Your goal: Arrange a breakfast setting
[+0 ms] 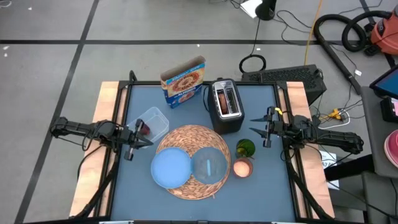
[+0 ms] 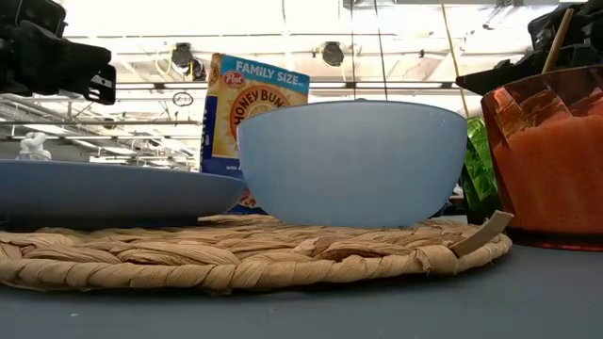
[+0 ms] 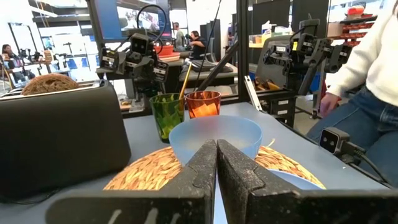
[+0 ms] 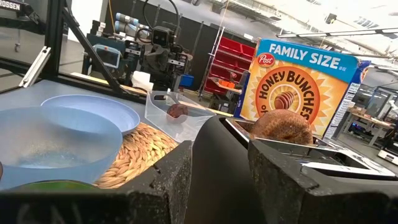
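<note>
A round woven straw mat lies at the table's middle. On it rest a light-blue plate and a clear bluish bowl, side by side. An orange-pink cup stands on the table just right of the mat. A brown bagel sticks up out of the toaster. A small dark-red fruit lies in the clear square tub. My left gripper hovers shut at the mat's left edge. My right gripper hovers open beside the toaster's right side, with nothing between its fingers.
A cereal box stands at the back, left of the toaster. A green cup stands behind the orange-pink one. A person sits beyond the table in the left wrist view. Bare table shows along the near edge.
</note>
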